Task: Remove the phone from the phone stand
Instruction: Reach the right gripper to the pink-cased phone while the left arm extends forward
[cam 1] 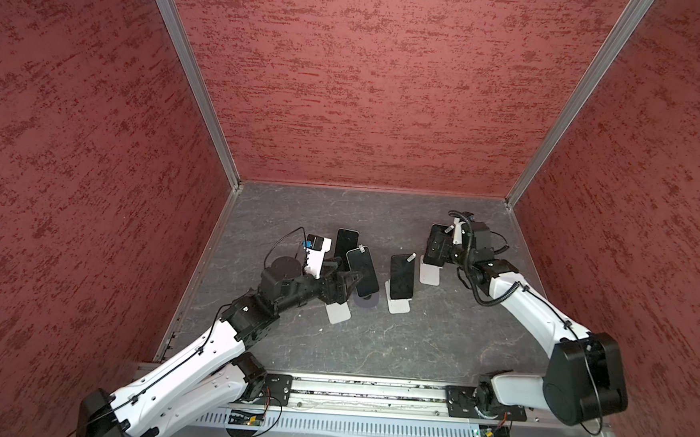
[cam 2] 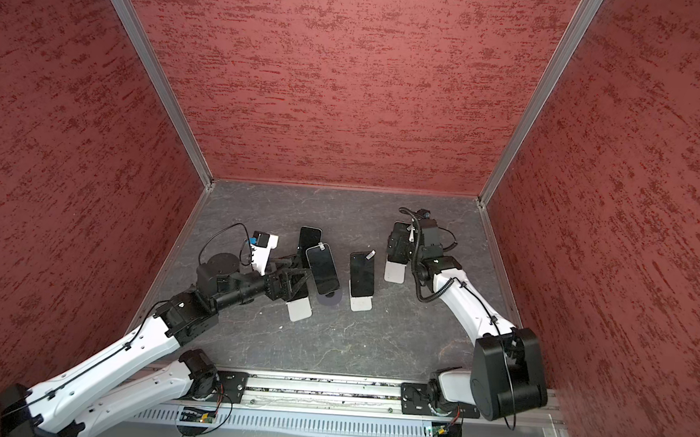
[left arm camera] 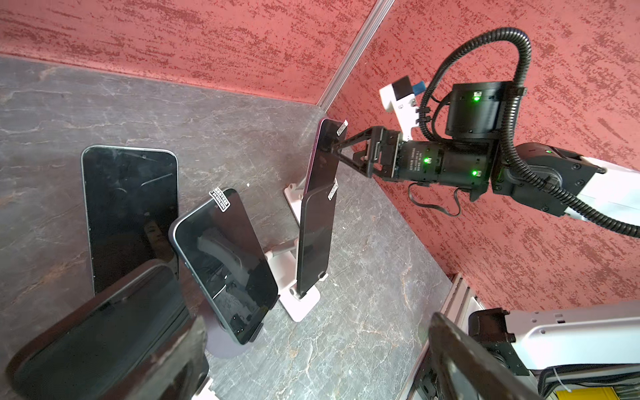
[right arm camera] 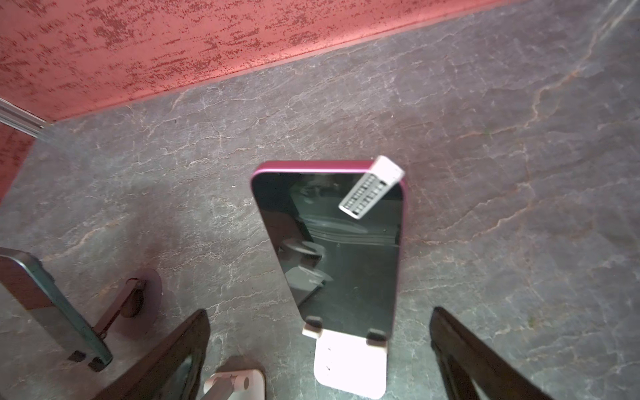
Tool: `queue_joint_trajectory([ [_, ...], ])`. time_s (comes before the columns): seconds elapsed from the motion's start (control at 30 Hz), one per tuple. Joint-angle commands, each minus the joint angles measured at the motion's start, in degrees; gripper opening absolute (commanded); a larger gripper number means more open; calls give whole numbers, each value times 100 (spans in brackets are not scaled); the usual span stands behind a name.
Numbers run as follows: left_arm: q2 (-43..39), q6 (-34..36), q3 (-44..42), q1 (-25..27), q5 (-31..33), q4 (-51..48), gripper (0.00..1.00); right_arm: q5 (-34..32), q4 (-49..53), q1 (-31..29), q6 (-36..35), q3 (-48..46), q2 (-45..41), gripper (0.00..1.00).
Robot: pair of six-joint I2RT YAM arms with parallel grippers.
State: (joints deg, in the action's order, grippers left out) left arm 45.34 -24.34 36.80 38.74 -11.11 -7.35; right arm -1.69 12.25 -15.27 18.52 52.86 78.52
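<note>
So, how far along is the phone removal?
Done: no phone seems to lie flat on the table. In hand: the right end effector, open, faces the pink phone on its white stand; the left end effector is open too. Left: it and four other phones sit on stands.

text: none legible | sticker on phone: print too blurred

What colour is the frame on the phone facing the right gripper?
Magenta-pink; the phone shows best in the right wrist view.
</note>
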Motion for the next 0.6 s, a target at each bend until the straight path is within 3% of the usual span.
queue_joint_trajectory([
  [0.0,61,192,117,-89,-90,265,100,-806,127,-198,-148,259,198,99],
  [0.23,100,174,81,-285,-213,401,99,-1372,124,-323,-146,296,445,99],
  [0.57,80,133,12,-463,-285,472,99,-1465,-253,-424,-91,219,835,99],
])
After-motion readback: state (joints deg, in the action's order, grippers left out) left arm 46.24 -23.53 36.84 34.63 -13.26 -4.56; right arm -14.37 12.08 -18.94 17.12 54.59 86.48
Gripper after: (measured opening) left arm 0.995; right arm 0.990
